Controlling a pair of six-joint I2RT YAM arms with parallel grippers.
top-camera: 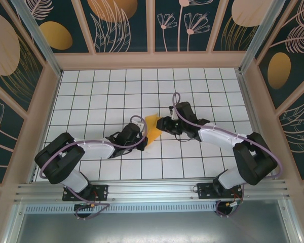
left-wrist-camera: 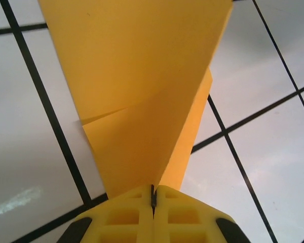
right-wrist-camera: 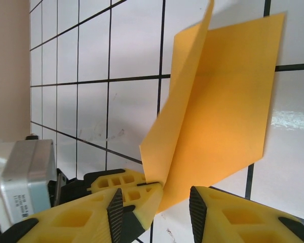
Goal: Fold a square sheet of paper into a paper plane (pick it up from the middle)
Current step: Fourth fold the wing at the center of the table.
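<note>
Left tool (left-wrist-camera: 153, 195) pinches the square sheet of paper (left-wrist-camera: 142, 91) at its tip, right tool (right-wrist-camera: 157, 202) spread astride its edge.

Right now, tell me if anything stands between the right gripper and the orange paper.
Nothing visible does. The right gripper is open, with the lower corner of the folded orange paper at the gap between its fingertips. The left gripper is shut on the paper's narrow end, close beside it.

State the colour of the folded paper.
Plain bright orange. The folded paper shows best in the left wrist view.
</note>
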